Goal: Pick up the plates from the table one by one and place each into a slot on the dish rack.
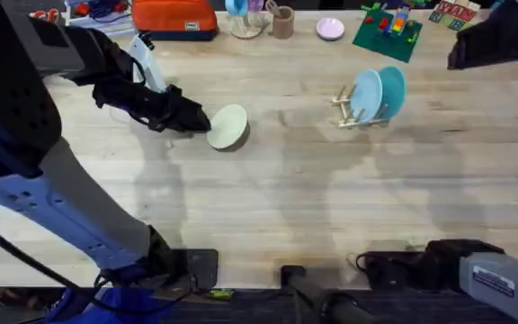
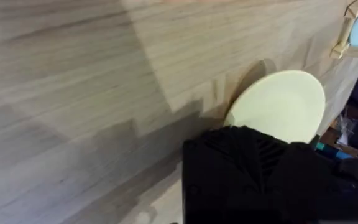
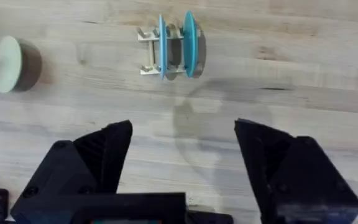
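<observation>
Left gripper [image 1: 203, 123]: closed on the near edge of the cream plate [image 1: 228, 127]; the black fingers are pressed together with the plate's rim between them, as seen in the left wrist view [image 2: 263, 163].
Cream plate: held tilted, lifted on the gripper side, with its far edge at or just above the table [image 1: 268, 198]; whether it touches cannot be told. It extends straight ahead of the left fingertips.
Cream plate, form: small, round, flat, plain pale yellow, smooth and matte [image 2: 279, 106].
Right gripper [image 3: 183, 162]: wide open, nothing held and nothing touched; the two black fingers [image 3: 107, 149] are spread well apart above bare wood.
Dish rack [image 1: 347, 108]: well apart from the left gripper, beyond the cream plate; well ahead of the right gripper in the right wrist view [image 3: 149, 53].
Dish rack, form: small, light natural wood, thin pegs on crossed legs.
Light blue plate [image 1: 365, 95]: stood upright on edge in a rack slot.
Teal plate [image 1: 392, 88]: stood upright in the next slot, just beside the light blue plate and parallel to it [image 3: 189, 35].
Table, surface: pale wooden planks with visible straight grain; shadows of both arms are cast on it.
</observation>
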`<action>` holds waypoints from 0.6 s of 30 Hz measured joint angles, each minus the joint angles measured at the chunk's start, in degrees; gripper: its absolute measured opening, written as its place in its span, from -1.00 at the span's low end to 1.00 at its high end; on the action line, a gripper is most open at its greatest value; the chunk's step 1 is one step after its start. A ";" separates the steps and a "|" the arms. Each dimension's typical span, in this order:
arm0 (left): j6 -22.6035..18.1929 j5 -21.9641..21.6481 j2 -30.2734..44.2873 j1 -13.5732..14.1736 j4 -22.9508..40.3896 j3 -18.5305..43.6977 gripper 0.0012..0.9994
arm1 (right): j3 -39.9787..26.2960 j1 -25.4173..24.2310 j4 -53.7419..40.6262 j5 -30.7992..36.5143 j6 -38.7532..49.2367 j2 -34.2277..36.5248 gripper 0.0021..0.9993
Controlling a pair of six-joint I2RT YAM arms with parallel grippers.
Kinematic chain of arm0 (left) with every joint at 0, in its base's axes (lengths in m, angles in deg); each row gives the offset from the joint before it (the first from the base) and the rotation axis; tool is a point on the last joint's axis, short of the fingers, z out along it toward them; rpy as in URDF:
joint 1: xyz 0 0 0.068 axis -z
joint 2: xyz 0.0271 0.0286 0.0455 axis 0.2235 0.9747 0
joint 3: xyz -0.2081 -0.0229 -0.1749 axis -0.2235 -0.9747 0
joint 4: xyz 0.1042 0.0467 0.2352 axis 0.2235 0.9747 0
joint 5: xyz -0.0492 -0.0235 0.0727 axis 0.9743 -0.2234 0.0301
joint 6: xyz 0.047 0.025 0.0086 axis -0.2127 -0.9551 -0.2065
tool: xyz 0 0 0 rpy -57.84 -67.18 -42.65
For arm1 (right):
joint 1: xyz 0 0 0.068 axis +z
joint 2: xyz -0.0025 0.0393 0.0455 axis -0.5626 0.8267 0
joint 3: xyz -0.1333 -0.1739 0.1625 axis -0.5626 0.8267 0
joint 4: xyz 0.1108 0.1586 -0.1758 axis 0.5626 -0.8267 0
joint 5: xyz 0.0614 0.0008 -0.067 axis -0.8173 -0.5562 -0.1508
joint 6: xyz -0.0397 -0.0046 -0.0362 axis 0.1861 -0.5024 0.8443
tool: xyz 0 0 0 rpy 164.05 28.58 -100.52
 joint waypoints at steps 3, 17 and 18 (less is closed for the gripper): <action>0.14 0.00 0.00 0.00 0.00 0.00 -0.92 | 0.00 0.00 0.00 -0.23 -0.02 0.00 0.99; 0.17 -0.02 0.00 0.00 -0.02 0.00 -0.92 | -0.28 1.37 0.08 -13.99 -6.52 9.12 0.99; 0.17 -0.02 0.00 0.00 -0.02 0.00 -0.92 | -0.28 2.01 0.26 -14.47 -7.37 10.67 0.99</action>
